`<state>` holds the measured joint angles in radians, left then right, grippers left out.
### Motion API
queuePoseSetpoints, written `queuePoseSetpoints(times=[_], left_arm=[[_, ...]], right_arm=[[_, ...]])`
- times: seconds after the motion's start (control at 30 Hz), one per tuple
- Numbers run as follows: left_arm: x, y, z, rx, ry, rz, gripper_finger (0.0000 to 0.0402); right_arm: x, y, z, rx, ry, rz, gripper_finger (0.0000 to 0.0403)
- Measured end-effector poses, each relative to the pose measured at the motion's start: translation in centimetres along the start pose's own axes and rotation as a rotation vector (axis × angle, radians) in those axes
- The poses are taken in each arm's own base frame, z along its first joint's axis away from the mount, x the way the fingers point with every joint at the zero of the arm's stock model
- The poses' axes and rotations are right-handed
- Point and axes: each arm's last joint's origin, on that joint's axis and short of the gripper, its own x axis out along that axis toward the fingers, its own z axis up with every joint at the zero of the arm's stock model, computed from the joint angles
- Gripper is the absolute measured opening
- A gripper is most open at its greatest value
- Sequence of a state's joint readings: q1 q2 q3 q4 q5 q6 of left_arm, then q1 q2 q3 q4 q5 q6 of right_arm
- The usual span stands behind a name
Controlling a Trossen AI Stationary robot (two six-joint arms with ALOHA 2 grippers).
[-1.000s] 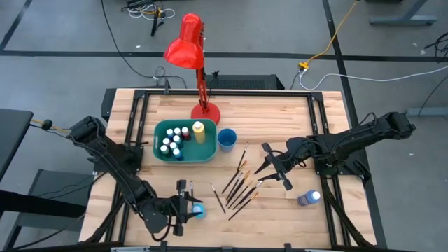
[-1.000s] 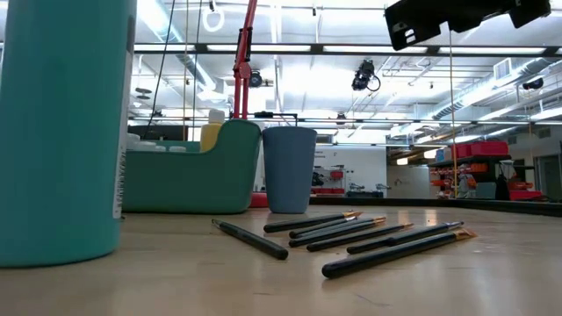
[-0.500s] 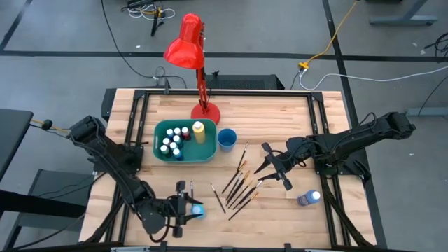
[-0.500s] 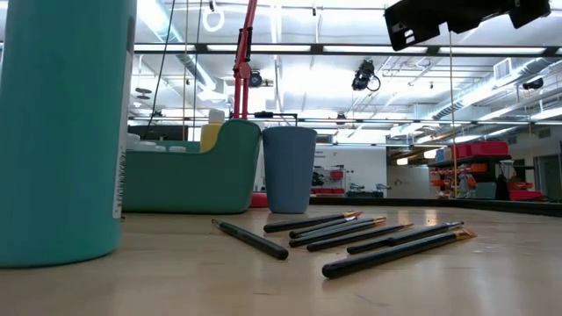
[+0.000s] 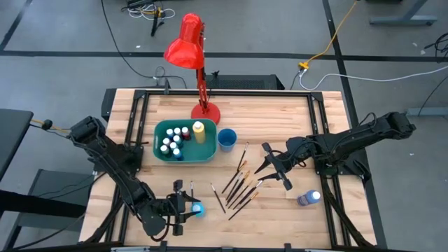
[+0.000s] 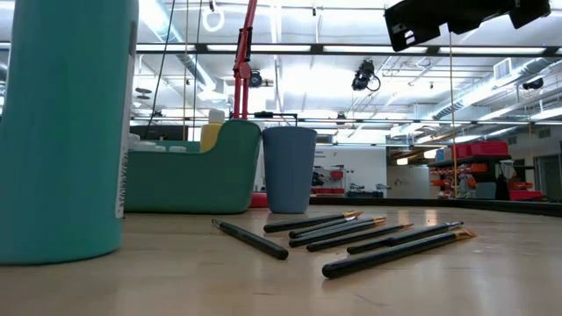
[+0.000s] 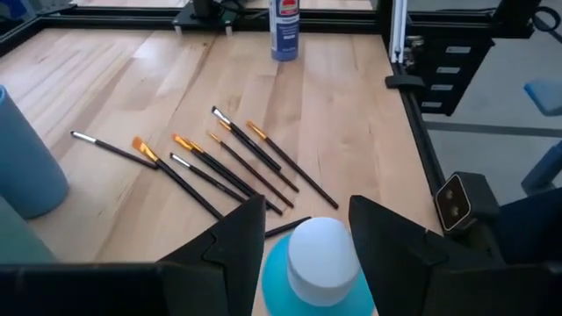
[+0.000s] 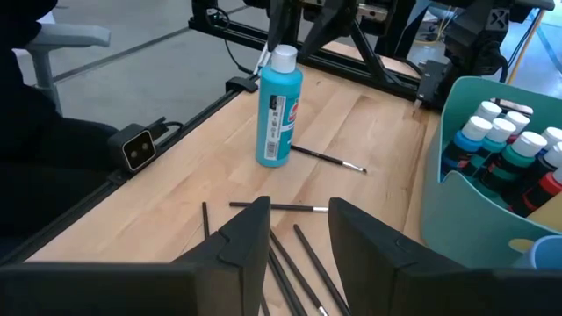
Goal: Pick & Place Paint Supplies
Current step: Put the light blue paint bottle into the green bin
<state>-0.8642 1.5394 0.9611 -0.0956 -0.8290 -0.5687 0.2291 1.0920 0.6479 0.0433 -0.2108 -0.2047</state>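
A teal paint bottle [image 5: 197,208] with a white cap [image 7: 320,254] stands upright near the table's near edge, between the fingers of my left gripper [image 5: 187,208]. It fills the left of the low view [image 6: 61,132]. Several dark-handled brushes [image 5: 238,183] lie loose on the wood at the middle. My right gripper [image 5: 273,168] hangs open just right of them with nothing between its fingers [image 8: 255,237]. A blue bottle [image 5: 309,199] stands at the near right. More small bottles [image 5: 175,140] and a yellow one [image 5: 199,130] sit in the teal bin [image 5: 159,145]. My left gripper pinches the teal bottle between its two fingers [image 7: 237,241], which lie on opposite sides of the cap [image 7: 274,281]. They come from the table's left, slanting slightly down. The bottle stays about upright, its base [image 8: 274,163] at the table top; whether it is lifted, I cannot tell.
A small blue cup [image 5: 227,139] stands right of the bin. A red desk lamp [image 5: 189,42] rises from its base [image 5: 205,112] at the far edge. Black rails [image 5: 329,147] frame the table. Bare wood lies between the brushes and the blue bottle.
My left gripper has rolled a little about its own pointing line, staying in place. The teal bottle in it still stands about upright in the low view. My right gripper has kept still.
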Motion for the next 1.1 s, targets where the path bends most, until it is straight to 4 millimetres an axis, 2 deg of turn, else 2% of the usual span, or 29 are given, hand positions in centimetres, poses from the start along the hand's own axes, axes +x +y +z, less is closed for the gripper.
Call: queuePoseSetpoints(times=[0.13,0.4,0.6,0.93,1.1], left_arm=[[0.0,0.0,-0.1,-0.013,0.002,-0.002,0.0178],[0.4,0.5,-1.9,-0.057,-0.082,-0.039,0.0178],[0.4,0.3,-1.6,0.05,-0.114,-0.071,0.0178],[0.9,0.8,-1.8,-0.012,-0.084,-0.052,0.0178],[1.2,1.1,-1.7,0.023,-0.083,-0.033,0.0178]], right_arm=[[0.0,0.0,0.0,0.0,0.0,0.0,0.0127],[0.0,0.0,0.0,-0.002,0.0,0.0,0.0127],[0.0,0.0,0.0,-0.021,0.0,0.0,0.0127],[0.0,0.0,0.0,-0.018,0.001,0.0,0.0127],[0.0,0.0,0.0,-0.017,0.002,0.0,0.0127]])
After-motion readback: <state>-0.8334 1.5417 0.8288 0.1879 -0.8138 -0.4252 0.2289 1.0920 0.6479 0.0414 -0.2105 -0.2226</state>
